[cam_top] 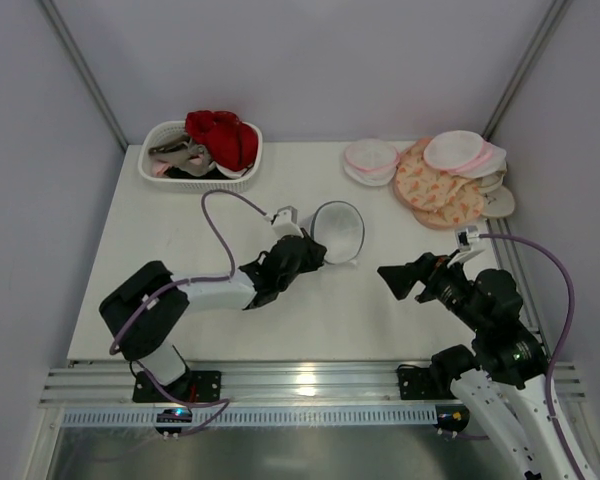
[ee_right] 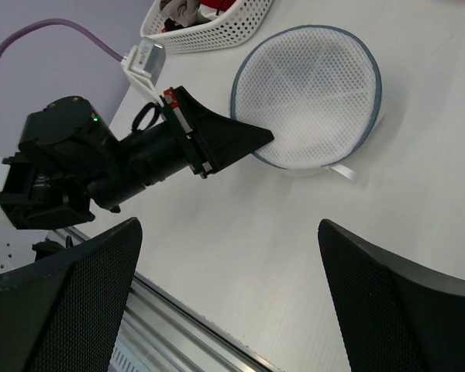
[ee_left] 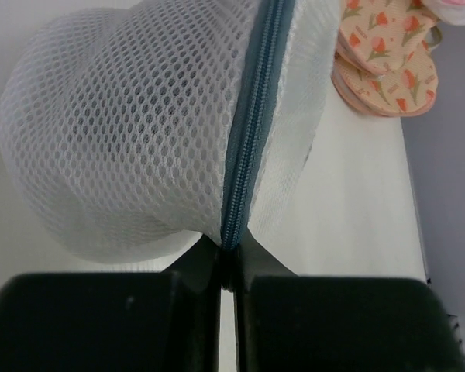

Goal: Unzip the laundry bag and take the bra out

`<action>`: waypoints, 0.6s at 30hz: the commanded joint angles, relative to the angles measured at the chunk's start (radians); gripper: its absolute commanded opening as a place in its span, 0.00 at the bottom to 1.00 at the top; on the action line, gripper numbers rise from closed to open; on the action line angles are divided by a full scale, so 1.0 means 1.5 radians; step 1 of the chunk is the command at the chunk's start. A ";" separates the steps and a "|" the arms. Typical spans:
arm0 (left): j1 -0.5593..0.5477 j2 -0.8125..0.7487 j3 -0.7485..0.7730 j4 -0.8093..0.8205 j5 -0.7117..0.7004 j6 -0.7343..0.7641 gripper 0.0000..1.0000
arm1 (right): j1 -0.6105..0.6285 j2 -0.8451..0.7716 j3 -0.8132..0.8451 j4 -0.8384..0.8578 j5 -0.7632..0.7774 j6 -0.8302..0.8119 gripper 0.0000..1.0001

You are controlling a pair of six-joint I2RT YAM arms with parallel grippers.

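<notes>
none of the zip [ee_left: 248, 139] looks open: my left gripper [ee_left: 227, 260] pinches the bag [cam_top: 340, 230] at its rim, my right gripper [cam_top: 392, 278] hangs spread beside the bag, bra unseen.

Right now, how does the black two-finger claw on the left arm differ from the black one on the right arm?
The left gripper is shut, pinching the dark grey zipper rim of the round white mesh laundry bag; the right gripper is wide open and holds nothing. The left gripper touches the bag; the right gripper hangs apart from it, facing it. Both are black and two-fingered.
</notes>
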 commanded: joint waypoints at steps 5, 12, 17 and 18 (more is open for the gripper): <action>0.036 -0.200 -0.029 -0.052 0.152 -0.168 0.00 | 0.004 0.071 0.019 -0.030 0.033 -0.025 0.95; 0.158 -0.239 -0.098 0.012 0.453 -0.329 0.00 | 0.004 0.177 0.019 0.024 -0.030 -0.051 0.95; 0.212 -0.224 -0.093 0.010 0.572 -0.322 0.00 | 0.004 0.203 0.013 0.070 -0.091 -0.056 0.87; 0.220 -0.223 -0.112 0.021 0.587 -0.332 0.00 | 0.004 0.208 0.015 0.076 -0.103 -0.055 0.84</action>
